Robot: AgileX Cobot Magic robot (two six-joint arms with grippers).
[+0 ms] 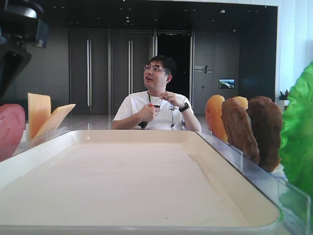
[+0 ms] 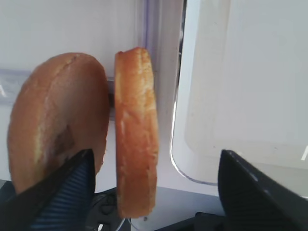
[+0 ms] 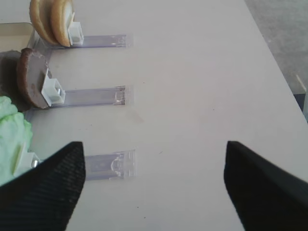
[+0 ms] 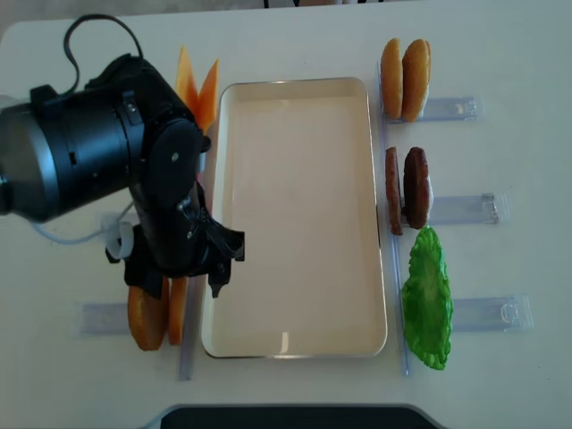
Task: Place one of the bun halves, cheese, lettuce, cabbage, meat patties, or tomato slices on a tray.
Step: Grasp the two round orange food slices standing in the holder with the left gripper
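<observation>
The left gripper (image 2: 154, 192) has its jaws wide apart above two bun halves (image 2: 137, 130) that stand on edge in a clear holder, at about 7 o'clock from the tray (image 4: 295, 340) in the overhead view. One dark finger (image 2: 62, 192) covers the low edge of the left half; the thinner half lies between the fingers, and no grip on it is visible. In the overhead view the black arm hides only the upper ends of these buns.

The right gripper (image 3: 154, 187) is also wide open and holds nothing, over bare table (image 3: 192, 72). At its 9 to 11 o'clock stand lettuce (image 3: 12, 134), meat patties (image 3: 31, 77) and two more buns (image 3: 50, 19), all cut off by the frame edge.

The tray holds nothing. Cheese (image 4: 197, 85) at its 11 o'clock is partly hidden behind the arm.
</observation>
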